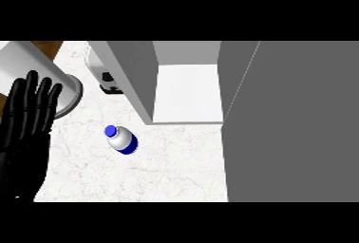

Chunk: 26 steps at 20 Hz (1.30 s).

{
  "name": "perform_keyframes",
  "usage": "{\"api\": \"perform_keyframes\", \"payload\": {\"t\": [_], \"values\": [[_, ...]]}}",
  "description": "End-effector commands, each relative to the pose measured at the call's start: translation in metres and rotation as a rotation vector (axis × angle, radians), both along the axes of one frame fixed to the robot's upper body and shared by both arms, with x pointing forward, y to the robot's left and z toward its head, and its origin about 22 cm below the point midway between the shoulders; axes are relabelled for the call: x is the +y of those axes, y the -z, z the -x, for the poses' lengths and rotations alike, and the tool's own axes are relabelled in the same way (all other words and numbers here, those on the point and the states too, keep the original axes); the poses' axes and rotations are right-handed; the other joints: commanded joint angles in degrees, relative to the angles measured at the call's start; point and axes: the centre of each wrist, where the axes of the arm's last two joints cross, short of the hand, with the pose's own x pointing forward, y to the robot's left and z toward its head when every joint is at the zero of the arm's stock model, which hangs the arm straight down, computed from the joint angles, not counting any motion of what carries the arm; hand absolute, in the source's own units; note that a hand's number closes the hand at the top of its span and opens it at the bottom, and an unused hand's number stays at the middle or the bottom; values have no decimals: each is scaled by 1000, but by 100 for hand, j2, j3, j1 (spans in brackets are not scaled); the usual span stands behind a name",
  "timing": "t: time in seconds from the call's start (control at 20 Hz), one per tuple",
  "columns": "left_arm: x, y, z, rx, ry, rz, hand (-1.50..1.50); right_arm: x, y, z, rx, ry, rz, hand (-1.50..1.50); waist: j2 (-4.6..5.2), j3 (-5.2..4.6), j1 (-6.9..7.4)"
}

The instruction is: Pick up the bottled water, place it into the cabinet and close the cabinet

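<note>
Standing upright at seven o'clock from the open cabinet, the bottle looks light, smooth and slippery, best grasped round its middle, while the left hand rests with fingers straight and untouched by anything.

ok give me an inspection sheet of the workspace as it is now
surface: white marbled counter, bare in front of the bottle
job's things: water bottle with blue cap stands on the counter, untouched; cabinet open, white shelf showing, its door swung out at the view's right
clutter: white round object at upper left; small dark-and-white item beside the cabinet's left wall, too unclear to name
hands: left hand open, fingers up, resting at the left edge; right hand not seen
cables: nothing seen
surroundings: brown patch at top left
</note>
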Motion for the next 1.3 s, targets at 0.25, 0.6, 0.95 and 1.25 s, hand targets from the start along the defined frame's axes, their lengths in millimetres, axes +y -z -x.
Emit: {"api": "perform_keyframes", "payload": {"t": [0.25,0.6,0.95,1.25], "values": [[-78,-2,-9,-59,-113,-44,-150,-18,-12,30,-68,-116,94,-150,19,-149,-117],[-72,45,12,387,-180,360,-150,1,19,49,288,-276,-275,-150,19,-158,-70],[-84,44,41,387,-196,358,-150,1,28,77,286,-266,-295,-150,20,-156,-26],[-70,39,66,408,-179,354,-150,-19,27,76,269,-271,-295,-150,20,-155,-2]]}}
